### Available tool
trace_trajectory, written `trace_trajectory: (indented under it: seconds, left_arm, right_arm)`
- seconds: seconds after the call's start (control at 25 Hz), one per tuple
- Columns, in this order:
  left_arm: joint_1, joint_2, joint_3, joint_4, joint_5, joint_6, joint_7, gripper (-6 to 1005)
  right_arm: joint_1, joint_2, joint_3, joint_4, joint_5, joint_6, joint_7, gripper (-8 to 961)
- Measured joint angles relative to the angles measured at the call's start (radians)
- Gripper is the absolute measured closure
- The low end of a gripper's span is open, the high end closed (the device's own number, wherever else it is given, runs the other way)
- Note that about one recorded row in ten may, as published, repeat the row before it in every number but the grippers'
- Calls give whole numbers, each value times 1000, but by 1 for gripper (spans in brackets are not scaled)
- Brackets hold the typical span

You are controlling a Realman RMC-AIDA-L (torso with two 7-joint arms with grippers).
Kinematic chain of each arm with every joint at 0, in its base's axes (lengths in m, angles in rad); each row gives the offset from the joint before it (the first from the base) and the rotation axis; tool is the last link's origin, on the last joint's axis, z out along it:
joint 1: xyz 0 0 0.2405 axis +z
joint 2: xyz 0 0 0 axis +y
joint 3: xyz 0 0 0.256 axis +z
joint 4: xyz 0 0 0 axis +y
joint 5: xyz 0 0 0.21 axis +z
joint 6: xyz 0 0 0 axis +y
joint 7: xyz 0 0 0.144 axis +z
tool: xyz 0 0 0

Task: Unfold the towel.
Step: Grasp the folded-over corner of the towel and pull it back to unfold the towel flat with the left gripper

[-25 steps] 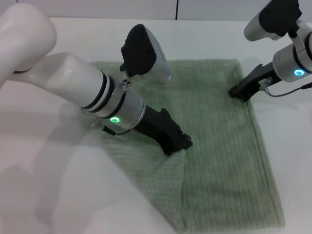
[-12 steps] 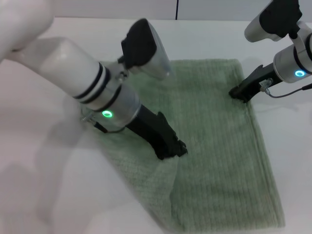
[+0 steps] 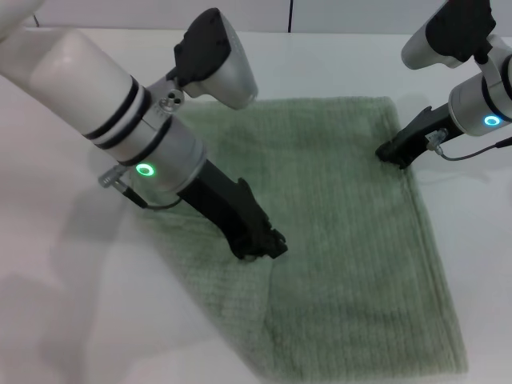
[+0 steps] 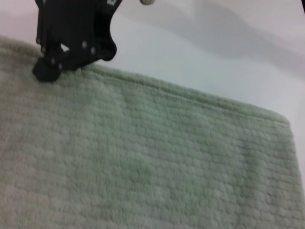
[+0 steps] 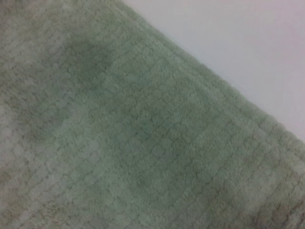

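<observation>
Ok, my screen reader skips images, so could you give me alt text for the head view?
A sage-green ribbed terry towel lies on a white table. The left gripper holds up a raised fold near its middle, and the right gripper sits at its far right edge.

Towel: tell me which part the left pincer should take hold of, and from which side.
Take the towel at the raised fold edge where the left pincer sits, coming from above on the robot's left. There the upper layer ridges up off the flat layer below, offering an edge. The right pincer pins the far right edge.
</observation>
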Motion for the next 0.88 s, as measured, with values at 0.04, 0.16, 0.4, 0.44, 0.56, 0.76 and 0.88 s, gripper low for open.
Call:
trace_trajectory:
  seconds: [0.04,0.16,0.4,0.44,0.56,0.76,0.88]
  left_arm:
    - [-5,1,-24,2,20,27,-3,910]
    - [-11,1,-73,19,74,78,-16,906]
    - [-12,1,-80,60,143,132,-57,898]
    - [-13,1,-82,63,152,143,-61,897]
    - [-17,1,-95,73,168,191,-75,892]
    - [-13,1,-120,124,169,269,-99,885]
    - [-8,0,-135,163,170,309,-121,881]
  right_arm:
    - [0,0,0,0,0,0,0,954]
    - [1,0,0,1,-2,0,0,954]
    - [4,1,0,1,-6,0,-1,954]
    - [4,2,0,1,-6,0,-1,954]
    - [4,4,-1,1,-7,0,-1,954]
    - [4,5,-2,1,-7,0,-11,954]
    - [4,7,-2,1,-7,0,-12,954]
